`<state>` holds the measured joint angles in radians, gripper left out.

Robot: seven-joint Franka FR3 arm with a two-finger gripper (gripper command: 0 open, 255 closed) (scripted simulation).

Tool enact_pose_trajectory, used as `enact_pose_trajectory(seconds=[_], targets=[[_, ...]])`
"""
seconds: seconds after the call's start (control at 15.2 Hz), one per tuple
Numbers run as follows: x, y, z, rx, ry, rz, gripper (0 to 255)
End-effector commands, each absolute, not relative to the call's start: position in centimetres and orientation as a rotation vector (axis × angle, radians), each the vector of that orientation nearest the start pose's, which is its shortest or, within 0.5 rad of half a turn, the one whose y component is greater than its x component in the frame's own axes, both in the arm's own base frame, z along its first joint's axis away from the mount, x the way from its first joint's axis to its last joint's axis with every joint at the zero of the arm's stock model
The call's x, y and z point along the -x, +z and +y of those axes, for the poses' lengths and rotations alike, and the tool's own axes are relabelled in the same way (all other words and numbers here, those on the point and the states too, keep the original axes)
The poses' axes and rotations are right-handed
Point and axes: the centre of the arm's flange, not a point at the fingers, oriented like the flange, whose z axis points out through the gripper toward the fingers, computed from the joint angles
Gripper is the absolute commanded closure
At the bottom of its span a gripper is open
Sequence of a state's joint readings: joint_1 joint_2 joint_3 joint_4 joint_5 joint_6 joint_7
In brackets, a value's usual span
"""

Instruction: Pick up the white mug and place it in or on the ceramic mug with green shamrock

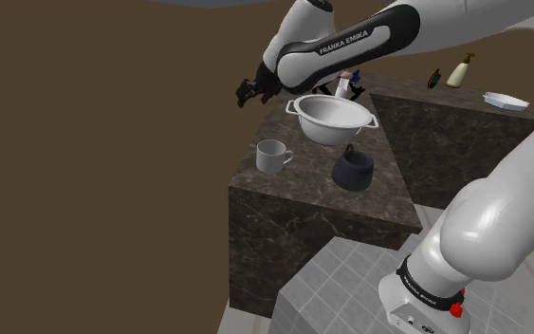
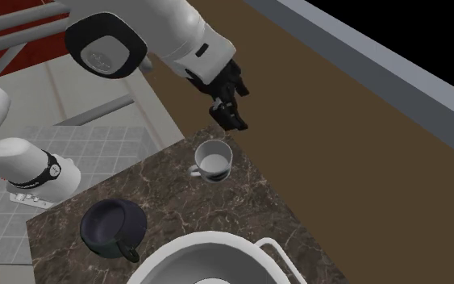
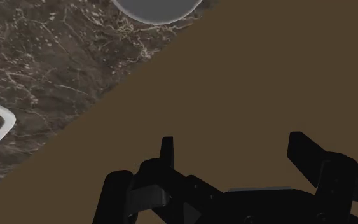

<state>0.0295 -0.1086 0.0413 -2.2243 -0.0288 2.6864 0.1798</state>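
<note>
Three containers stood on the dark stone-patterned counter (image 1: 293, 204): a white mug (image 1: 272, 155), a dark mug (image 1: 353, 171) and a large pale bowl (image 1: 331, 117) with two loop handles. All three appeared empty. The white mug stood upright near the counter's edge, apart from the other two, with the dark mug beside it and the bowl behind both in the shoulder view.

The gripper (image 2: 227, 115) hung just past that edge, over the brown floor (image 2: 354, 153), near the white mug but not touching it. Its black fingers (image 3: 166, 153) stood wide apart with nothing between them.

The second exterior view looked down into the white mug and showed its bare inside and its handle turned toward the dark mug. The shoulder view showed it from the side. That view also showed a second counter farther back carrying a cream bottle (image 1: 461, 70), a dark bottle (image 1: 434, 78) and a shallow white dish (image 1: 506, 100). A small pale object (image 1: 350, 87) sat half hidden behind the forearm and could not be identified.

The wrist view showed a round pale rim at the counter's edge and one bowl handle.
</note>
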Motion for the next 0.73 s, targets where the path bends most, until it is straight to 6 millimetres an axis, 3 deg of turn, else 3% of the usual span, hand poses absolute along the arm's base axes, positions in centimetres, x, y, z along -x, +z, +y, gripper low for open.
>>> enact_pose_trajectory(seconds=[0.0,0.59,0.66], targets=[[-54.1,47.1,3.9,3.035,-0.677,0.133,0],[-55.3,37.5,6.3,3.187,-0.137,0.226,0],[-55.3,37.0,6.3,3.187,-0.137,0.226,0]])
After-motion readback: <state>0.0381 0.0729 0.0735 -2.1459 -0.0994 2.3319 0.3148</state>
